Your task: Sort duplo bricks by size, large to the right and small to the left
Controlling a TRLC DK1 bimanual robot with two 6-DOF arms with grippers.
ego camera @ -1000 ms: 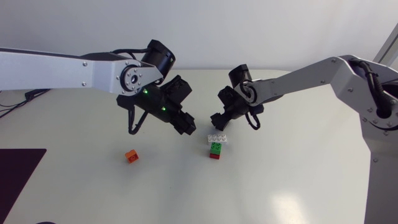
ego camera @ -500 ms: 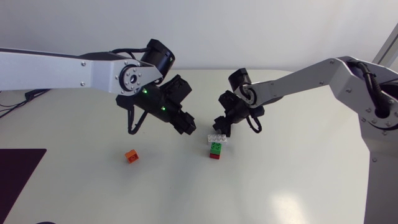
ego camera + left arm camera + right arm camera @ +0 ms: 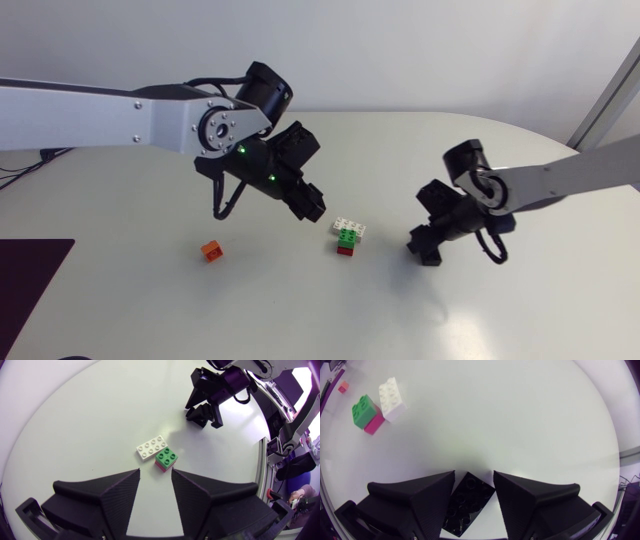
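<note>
One black brick (image 3: 467, 502) is pinched from both sides by the right gripper (image 3: 474, 476), low over the table (image 3: 300, 310) and well right of the rest. The left gripper (image 3: 155, 476) hangs spread and empty above one white brick (image 3: 349, 226) touching one green brick (image 3: 347, 238) on one red brick (image 3: 345, 250). One orange brick (image 3: 211, 250) lies apart.

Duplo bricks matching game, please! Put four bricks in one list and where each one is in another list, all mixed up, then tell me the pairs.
1 orange brick
2 green brick
3 white brick
4 black brick

A in the right claw
B on the red brick
C alone, apart from the others
D beside the green brick

Pairs: 1-C, 2-B, 3-D, 4-A
</note>
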